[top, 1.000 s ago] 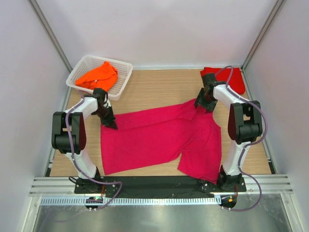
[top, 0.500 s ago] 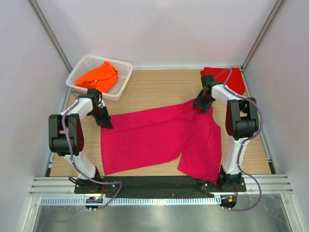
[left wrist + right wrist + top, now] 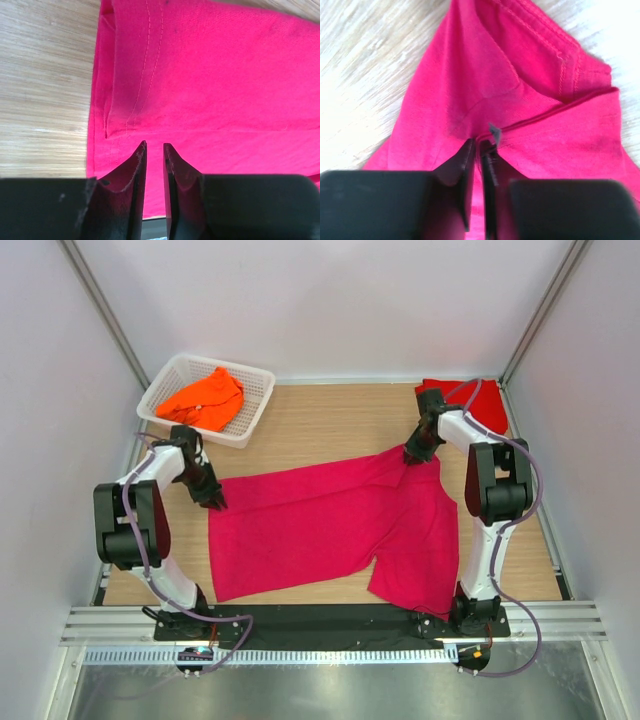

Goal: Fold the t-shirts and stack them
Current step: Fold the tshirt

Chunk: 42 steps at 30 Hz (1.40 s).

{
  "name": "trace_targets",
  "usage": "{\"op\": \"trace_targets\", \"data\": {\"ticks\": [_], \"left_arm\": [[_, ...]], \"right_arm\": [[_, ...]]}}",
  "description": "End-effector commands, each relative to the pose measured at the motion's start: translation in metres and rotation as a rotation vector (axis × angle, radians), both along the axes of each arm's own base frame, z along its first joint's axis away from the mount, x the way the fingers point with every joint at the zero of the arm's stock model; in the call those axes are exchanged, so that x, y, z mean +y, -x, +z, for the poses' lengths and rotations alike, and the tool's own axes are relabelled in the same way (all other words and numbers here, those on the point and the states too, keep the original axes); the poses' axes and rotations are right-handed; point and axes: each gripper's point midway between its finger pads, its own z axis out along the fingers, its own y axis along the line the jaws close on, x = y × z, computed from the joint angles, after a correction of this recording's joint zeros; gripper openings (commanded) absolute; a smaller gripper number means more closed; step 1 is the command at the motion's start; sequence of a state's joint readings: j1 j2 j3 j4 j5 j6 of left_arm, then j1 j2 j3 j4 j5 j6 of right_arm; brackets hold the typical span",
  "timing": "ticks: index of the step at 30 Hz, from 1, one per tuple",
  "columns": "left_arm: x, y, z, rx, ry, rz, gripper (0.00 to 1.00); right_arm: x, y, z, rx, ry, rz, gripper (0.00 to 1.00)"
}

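Observation:
The magenta-pink t-shirt (image 3: 330, 525) lies spread across the middle of the table, its lower right part reaching toward the near edge. My left gripper (image 3: 213, 502) hovers at the shirt's far left corner, and in the left wrist view (image 3: 154, 145) its jaws stand slightly apart over the hemmed cloth (image 3: 225, 75), with nothing between them. My right gripper (image 3: 413, 455) sits at the shirt's far right peak; in the right wrist view (image 3: 479, 142) its jaws pinch the cloth (image 3: 445, 90) at a seam. A red t-shirt (image 3: 490, 405) lies folded at the back right. An orange t-shirt (image 3: 205, 398) lies crumpled in the basket.
A white lattice basket (image 3: 262, 390) stands at the back left. White walls close in the table on three sides. A black strip and metal rail run along the near edge by the arm bases.
The left gripper drew back to the left along the shirt's corner and its jaws parted a little. The right gripper shifted toward the far edge and closed onto the cloth.

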State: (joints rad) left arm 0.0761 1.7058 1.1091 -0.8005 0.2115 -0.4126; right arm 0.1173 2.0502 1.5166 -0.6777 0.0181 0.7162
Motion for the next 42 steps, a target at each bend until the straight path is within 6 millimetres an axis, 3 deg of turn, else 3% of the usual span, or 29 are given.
{"op": "trace_targets", "data": {"ticks": [1, 5, 7, 14, 18, 23, 29, 32, 42], "left_arm": [[0.003, -0.007, -0.003, 0.004, -0.007, 0.013, 0.20], [0.001, -0.007, -0.003, 0.022, 0.005, 0.005, 0.17], [0.001, -0.005, -0.003, 0.022, 0.000, 0.001, 0.22], [0.013, 0.013, -0.007, 0.028, -0.077, 0.004, 0.30], [0.012, 0.012, -0.024, 0.099, -0.064, 0.033, 0.24], [0.017, 0.007, -0.030, 0.142, -0.088, 0.027, 0.25], [0.018, 0.014, -0.036, 0.175, -0.097, 0.023, 0.26], [0.019, 0.016, -0.039, 0.183, -0.098, 0.023, 0.27], [0.018, 0.021, -0.045, 0.209, -0.093, 0.022, 0.27]], "right_arm": [[0.002, -0.008, 0.013, -0.026, -0.016, -0.020, 0.15], [0.000, 0.003, 0.020, -0.008, -0.015, -0.027, 0.03], [-0.001, 0.008, 0.028, -0.016, -0.020, -0.033, 0.01], [0.006, 0.035, 0.040, -0.008, -0.072, -0.064, 0.01], [0.004, 0.050, 0.043, 0.007, -0.074, -0.101, 0.01], [-0.007, 0.073, 0.047, 0.012, -0.034, -0.177, 0.01], [-0.013, 0.118, 0.038, 0.037, -0.033, -0.293, 0.01], [-0.017, 0.122, 0.039, 0.005, -0.032, -0.330, 0.01], [-0.035, 0.127, 0.074, -0.135, 0.034, -0.347, 0.01]]}}
